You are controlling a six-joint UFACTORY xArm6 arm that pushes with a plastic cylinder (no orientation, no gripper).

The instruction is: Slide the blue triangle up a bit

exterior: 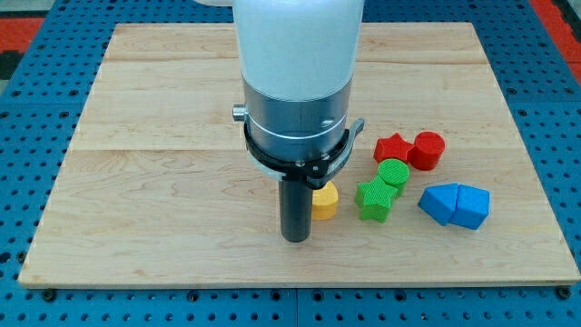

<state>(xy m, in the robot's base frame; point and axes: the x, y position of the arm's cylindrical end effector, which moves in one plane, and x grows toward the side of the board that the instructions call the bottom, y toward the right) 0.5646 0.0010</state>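
Note:
Two blue blocks lie touching at the view's lower right. The left one [439, 203] narrows to a point on its left and looks like the triangle. The right one [473, 207] is blockier. My tip [295, 238] rests on the board well to the left of them, at about the same height in the view. It is next to a yellow block [326, 202], which the rod partly hides. The tip is far from both blue blocks.
A green star [373, 200] and a green cylinder [393, 173] lie between the yellow block and the blue blocks. A red star-like block [392, 148] and a red cylinder [427, 150] sit above the blue blocks. The wooden board [145, 182] has its bottom edge just below the tip.

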